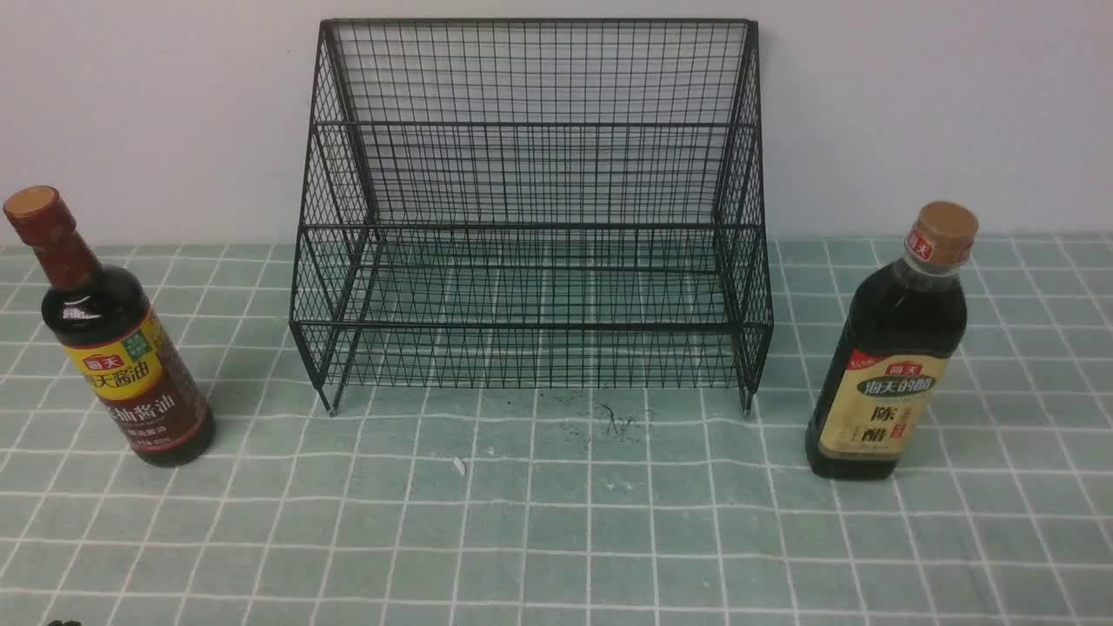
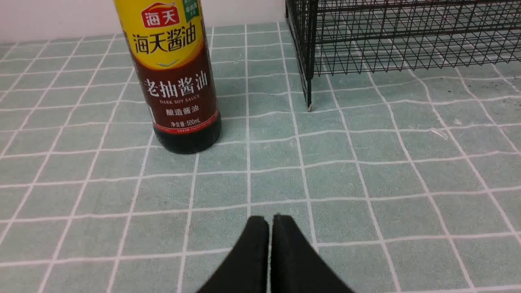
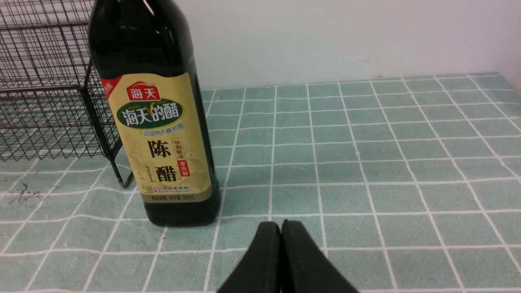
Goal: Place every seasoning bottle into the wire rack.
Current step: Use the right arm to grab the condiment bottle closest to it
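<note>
Soy bottle point(image 1: 122, 348) is standing upright on the checked cloth point(image 1: 556, 522) left of the wire rack point(image 1: 530, 327), vinegar bottle point(image 1: 887, 365) right of it, both apart from the rack. Left gripper point(image 2: 270, 221) and right gripper point(image 3: 281, 228) are sitting with fingers pressed together, each facing its bottle.

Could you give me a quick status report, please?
Left gripper, right gripper shut, empty. Reddish-necked dark bottle, tan-capped dark bottle upright beside black wire rack. Nothing blocking.
</note>
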Robot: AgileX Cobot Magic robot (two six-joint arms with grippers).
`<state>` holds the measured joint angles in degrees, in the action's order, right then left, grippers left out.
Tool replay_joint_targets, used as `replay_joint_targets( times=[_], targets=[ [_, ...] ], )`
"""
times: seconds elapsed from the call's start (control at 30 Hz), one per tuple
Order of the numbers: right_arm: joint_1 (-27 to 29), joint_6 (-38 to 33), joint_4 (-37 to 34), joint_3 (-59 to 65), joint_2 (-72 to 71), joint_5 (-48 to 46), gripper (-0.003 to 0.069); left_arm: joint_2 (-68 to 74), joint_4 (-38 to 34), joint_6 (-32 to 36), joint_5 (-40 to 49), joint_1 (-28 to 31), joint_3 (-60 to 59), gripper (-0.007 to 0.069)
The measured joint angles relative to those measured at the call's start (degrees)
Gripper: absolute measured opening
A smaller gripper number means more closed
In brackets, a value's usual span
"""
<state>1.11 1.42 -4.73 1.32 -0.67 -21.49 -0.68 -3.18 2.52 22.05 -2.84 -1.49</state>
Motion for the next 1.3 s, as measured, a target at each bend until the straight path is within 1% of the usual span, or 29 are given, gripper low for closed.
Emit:
replay_joint_targets(
  times=[1.07,1.13,1.2,1.3],
  targets=[
    [0.0,0.0,0.1,0.0,0.0,0.0,-0.0013,0.0,0.0,0.0,0.0,0.0,0.0,-0.0006],
    [0.0,0.1,-1.6,0.2,0.0,1.6,-0.0013,0.0,0.0,0.0,0.0,0.0,0.0,-0.0006],
    [0.0,0.7,-5.0,0.3,0.0,4.0,-0.0013,0.0,0.0,0.1,0.0,0.0,0.0,-0.0006],
    [0.0,2.6,-15.8,0.3,0.0,13.1,-0.0013,0.0,0.0,0.1,0.0,0.0,0.0,-0.0006]
  ],
)
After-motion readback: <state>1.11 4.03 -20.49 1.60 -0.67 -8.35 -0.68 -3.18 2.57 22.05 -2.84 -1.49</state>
